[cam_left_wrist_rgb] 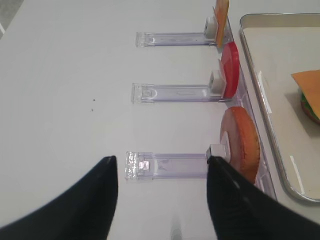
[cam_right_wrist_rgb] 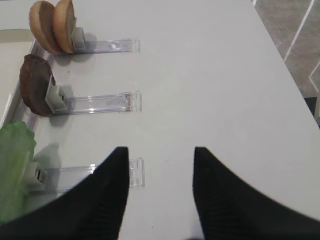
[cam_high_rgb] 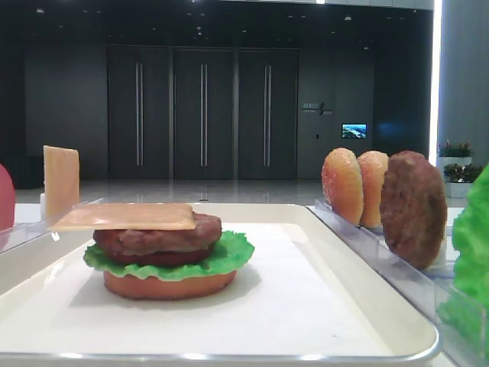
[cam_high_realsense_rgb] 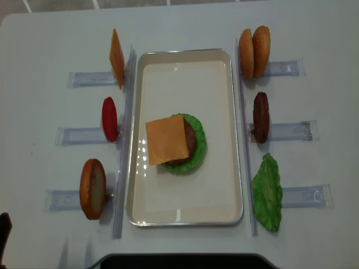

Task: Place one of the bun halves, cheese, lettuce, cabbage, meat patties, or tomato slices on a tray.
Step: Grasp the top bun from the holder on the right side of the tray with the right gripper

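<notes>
The cream tray (cam_high_realsense_rgb: 238, 134) holds a stack: flat bun (cam_high_rgb: 168, 287), lettuce (cam_high_rgb: 229, 256), meat patty (cam_high_rgb: 160, 238), and a cheese slice (cam_high_realsense_rgb: 166, 140) on top. On the right racks stand two bun halves (cam_high_realsense_rgb: 253, 52), a patty (cam_high_realsense_rgb: 261, 116) and a lettuce leaf (cam_high_realsense_rgb: 267, 193). The left racks hold cheese (cam_high_realsense_rgb: 116, 58), a red tomato slice (cam_high_realsense_rgb: 109, 119) and a flat bun (cam_left_wrist_rgb: 242, 142). My left gripper (cam_left_wrist_rgb: 161, 159) is open and empty over the table beside that flat bun's rack. My right gripper (cam_right_wrist_rgb: 161, 149) is open and empty near the outer end of the lettuce rack.
Clear plastic racks (cam_high_realsense_rgb: 84, 78) run outward from both long sides of the tray across the white table (cam_high_realsense_rgb: 45, 33). The table's right edge and the floor beyond it (cam_right_wrist_rgb: 300, 45) show in the right wrist view.
</notes>
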You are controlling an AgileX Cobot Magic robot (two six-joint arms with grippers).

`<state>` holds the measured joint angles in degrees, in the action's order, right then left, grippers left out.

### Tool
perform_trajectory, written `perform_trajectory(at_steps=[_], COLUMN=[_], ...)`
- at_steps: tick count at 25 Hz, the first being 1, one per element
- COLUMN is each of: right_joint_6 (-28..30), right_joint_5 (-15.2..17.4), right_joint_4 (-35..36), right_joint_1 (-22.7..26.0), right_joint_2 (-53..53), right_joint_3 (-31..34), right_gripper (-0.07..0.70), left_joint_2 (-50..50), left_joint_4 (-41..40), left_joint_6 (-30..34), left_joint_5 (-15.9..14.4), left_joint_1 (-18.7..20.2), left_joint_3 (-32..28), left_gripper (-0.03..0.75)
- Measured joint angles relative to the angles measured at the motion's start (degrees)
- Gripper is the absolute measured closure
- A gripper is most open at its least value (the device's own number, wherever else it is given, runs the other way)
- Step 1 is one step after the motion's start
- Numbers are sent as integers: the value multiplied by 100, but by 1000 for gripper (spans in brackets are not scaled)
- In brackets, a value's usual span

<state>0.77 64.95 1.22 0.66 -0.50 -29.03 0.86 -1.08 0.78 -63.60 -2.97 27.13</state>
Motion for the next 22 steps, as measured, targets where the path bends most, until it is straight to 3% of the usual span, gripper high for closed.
perform_trajectory(at_steps=[8, 22], right_joint_6=[0, 0], right_joint_5=[0, 0], right_joint_4=[0, 0], right_joint_1=[0, 0], right_joint_2=[0, 0], right_joint_3=[0, 0], right_gripper=[337, 337], left_joint_2=[0, 0], left_joint_4=[0, 0], left_joint_6=[0, 0], left_joint_5=[0, 0], left_joint_1=[0, 0], left_joint_3=[0, 0], left_gripper=[290, 370])
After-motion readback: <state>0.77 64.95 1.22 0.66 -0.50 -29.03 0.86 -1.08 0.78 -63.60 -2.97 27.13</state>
